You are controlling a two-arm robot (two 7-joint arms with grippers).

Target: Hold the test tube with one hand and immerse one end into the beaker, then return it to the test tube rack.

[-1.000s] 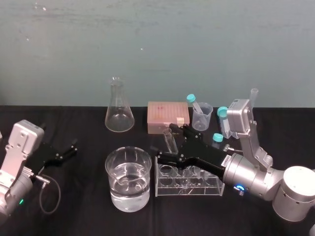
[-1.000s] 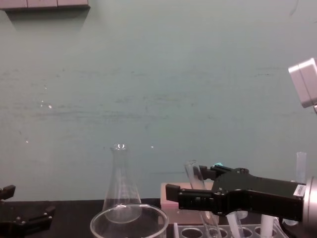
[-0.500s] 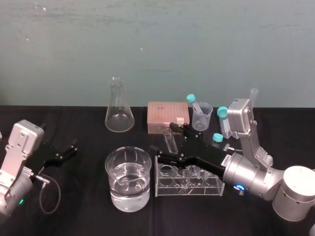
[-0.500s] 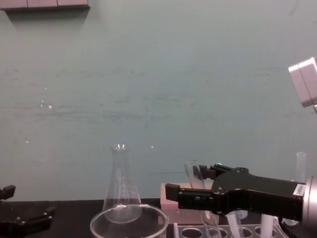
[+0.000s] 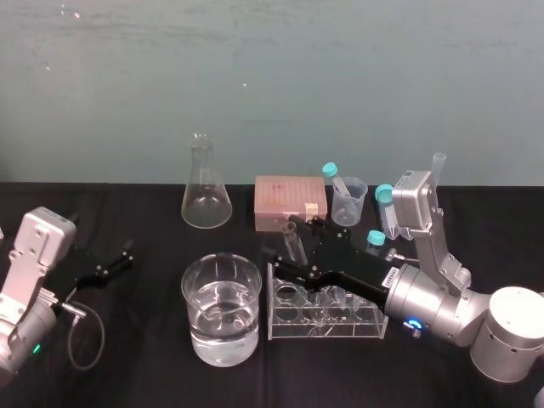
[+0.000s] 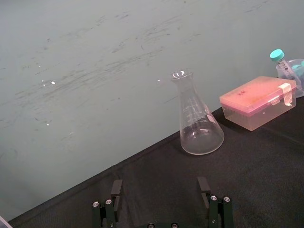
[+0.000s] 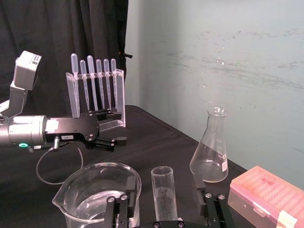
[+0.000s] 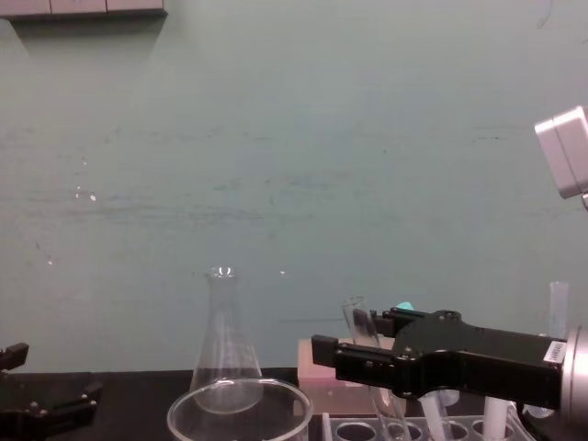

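Currently the right tool [image 5: 287, 243] reaches in over the left end of the pale translucent test tube rack [image 5: 323, 328], which has round holes in its top plate. Its two long black fingers are spread wide. The slender, uncapped clear glass test tube [image 5: 293, 244] stands between them. In the right wrist view there is a clear gap between the test tube and each finger, so the tool is released and grips nothing. The test tube's lower end sits in the rack near its left rear corner. Seen from the chest camera, it leans a little, with its open mouth tipped toward the robot's left.

The wide, round-rimmed clear glass beaker [image 5: 194, 299] stands just left of the rack on the black tabletop [image 5: 153, 374] and holds clear liquid. Behind it is a clear conical glass flask with a narrow neck [image 5: 206, 191]. A pink rectangular box [image 5: 290, 202] lies behind the rack. Right of the box, a small translucent cup [image 5: 349, 204] holds a teal-capped tube [image 5: 336, 180].

The left tool [image 5: 126, 255] rests low at the far left, well apart from the glassware, with its fingers spread and nothing in them.
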